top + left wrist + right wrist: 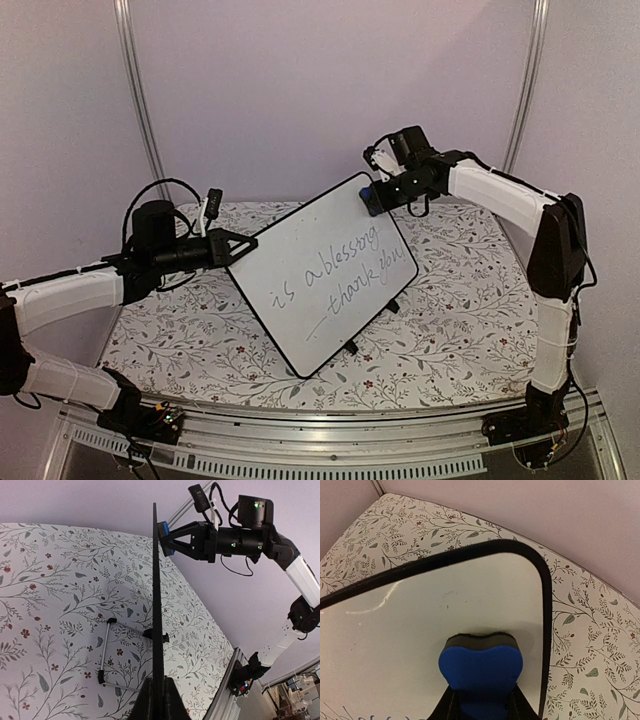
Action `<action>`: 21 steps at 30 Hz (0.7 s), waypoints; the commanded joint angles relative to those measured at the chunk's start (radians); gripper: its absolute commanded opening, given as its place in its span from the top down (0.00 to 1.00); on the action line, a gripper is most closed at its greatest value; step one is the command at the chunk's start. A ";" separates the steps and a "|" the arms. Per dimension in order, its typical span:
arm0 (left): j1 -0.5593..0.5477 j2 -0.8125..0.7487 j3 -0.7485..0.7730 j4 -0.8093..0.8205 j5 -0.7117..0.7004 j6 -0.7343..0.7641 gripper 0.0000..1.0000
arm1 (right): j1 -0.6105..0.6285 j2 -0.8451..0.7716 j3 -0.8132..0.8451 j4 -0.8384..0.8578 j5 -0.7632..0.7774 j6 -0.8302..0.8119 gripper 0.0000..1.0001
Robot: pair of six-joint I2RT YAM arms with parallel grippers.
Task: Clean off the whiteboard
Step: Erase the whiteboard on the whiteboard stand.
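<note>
The whiteboard [320,265] is looking smooth and glossy, with a thin black frame that's reading as matt plastic. The eraser [481,667] is looking like soft blue foam with a dark fuzzy felt layer. The counter [450,320] is wearing a matt flowery covering, cloth or paper, can't tell. The front rail [330,462] is shining like ribbed bare metal.

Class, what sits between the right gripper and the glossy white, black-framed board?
A blue eraser block, held by the right gripper, its dark felt face against the whiteboard; the right wrist view shows it.
</note>
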 commanded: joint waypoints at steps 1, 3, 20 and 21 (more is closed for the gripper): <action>-0.063 -0.008 0.032 0.067 0.168 0.076 1.00 | 0.006 0.074 0.085 0.018 -0.014 0.015 1.00; -0.062 -0.010 0.033 0.064 0.168 0.078 1.00 | 0.014 0.085 0.096 0.024 -0.025 0.015 1.00; -0.062 -0.018 0.032 0.064 0.168 0.076 1.00 | 0.181 0.097 0.089 0.049 -0.034 -0.049 1.00; -0.063 -0.019 0.032 0.064 0.168 0.077 1.00 | 0.190 0.097 0.088 0.044 -0.028 -0.050 1.00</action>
